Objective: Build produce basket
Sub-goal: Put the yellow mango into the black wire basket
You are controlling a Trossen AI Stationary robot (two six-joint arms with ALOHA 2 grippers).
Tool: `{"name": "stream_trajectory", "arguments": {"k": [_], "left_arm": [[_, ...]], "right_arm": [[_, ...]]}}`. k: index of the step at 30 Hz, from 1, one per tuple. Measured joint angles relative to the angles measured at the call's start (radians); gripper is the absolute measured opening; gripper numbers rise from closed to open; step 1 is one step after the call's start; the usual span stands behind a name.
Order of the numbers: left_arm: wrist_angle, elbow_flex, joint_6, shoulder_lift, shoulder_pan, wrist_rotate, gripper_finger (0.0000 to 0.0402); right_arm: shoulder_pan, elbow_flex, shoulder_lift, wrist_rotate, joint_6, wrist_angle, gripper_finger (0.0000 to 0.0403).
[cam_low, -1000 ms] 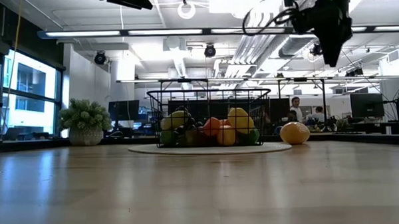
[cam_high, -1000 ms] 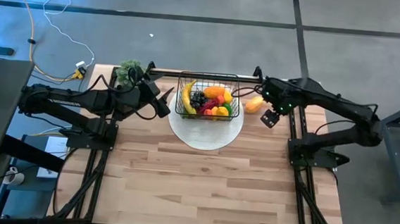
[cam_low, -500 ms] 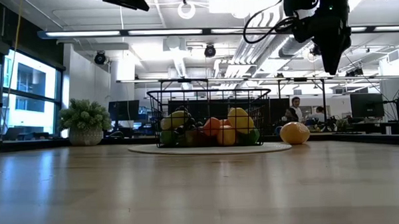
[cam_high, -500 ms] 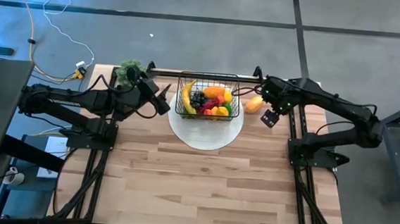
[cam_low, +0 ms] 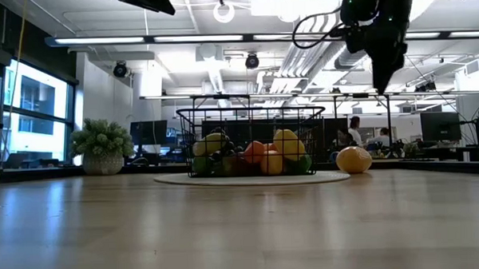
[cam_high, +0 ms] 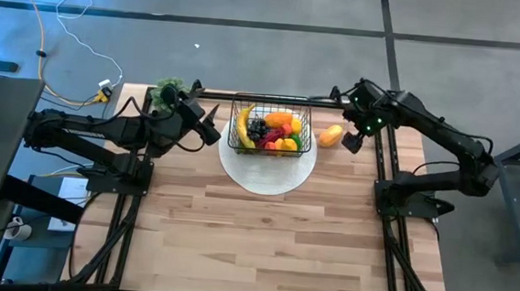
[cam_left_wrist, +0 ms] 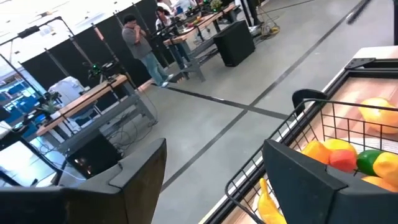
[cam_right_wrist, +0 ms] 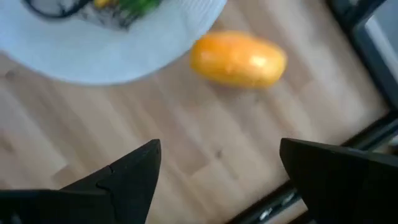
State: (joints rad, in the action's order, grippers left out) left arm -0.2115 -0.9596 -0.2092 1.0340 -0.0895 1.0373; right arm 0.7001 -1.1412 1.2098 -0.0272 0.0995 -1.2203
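The black wire basket (cam_high: 271, 128) stands on a round white plate (cam_high: 267, 169) at the table's far middle, filled with a banana, grapes, red, orange and green produce (cam_low: 252, 156). An orange mango (cam_high: 330, 135) lies on the table right of the plate, also in the right wrist view (cam_right_wrist: 239, 60). My right gripper (cam_high: 353, 141) hovers open above the table just right of the mango, touching nothing. My left gripper (cam_high: 212, 124) is open in the air just left of the basket, its fingers (cam_left_wrist: 298, 168) well above the basket rim.
A spiky grey-green leafy bunch (cam_high: 166, 91) in a pot stands at the table's far left corner, behind my left arm. A dark rail (cam_high: 263, 96) runs along the far edge. The near half of the table is bare wood (cam_high: 262, 247).
My right gripper has moved toward the table's far edge and a little down, ending closer to the mango. My left gripper has shifted slightly toward the far edge. The basket and mango have stayed where they were.
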Motion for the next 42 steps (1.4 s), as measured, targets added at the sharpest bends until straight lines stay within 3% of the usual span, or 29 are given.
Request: {"name": "stream_trajectory", "arguments": {"k": [3, 6, 10, 19, 23, 37, 42], "left_arm": [[0.0, 0.0, 0.0, 0.0, 0.0, 0.014, 0.0254], [0.0, 0.0, 0.002, 0.0, 0.0, 0.024, 0.0254], [0.0, 0.0, 0.042, 0.0, -0.002, 0.026, 0.0254], [0.0, 0.0, 0.076, 0.0, -0.011, 0.026, 0.0254], [-0.001, 0.0, 0.076, 0.0, -0.014, 0.027, 0.0254], [-0.002, 0.0, 0.014, 0.0, -0.088, 0.029, 0.0254], [-0.002, 0.0, 0.015, 0.0, -0.109, 0.025, 0.0254]], "right_arm": [[0.022, 0.0, 0.0, 0.022, 0.022, 0.07, 0.0312], [0.029, 0.0, 0.0, 0.115, 0.06, 0.099, 0.0312], [0.029, 0.0, 0.0, 0.183, 0.188, 0.123, 0.0312], [0.035, 0.0, 0.03, 0.105, 0.474, 0.183, 0.0312], [0.04, 0.0, 0.078, 0.059, 0.519, 0.186, 0.0312], [0.039, 0.0, 0.265, 0.053, 0.593, 0.182, 0.0312], [0.045, 0.036, 0.273, 0.053, 0.595, 0.208, 0.0312]]}}
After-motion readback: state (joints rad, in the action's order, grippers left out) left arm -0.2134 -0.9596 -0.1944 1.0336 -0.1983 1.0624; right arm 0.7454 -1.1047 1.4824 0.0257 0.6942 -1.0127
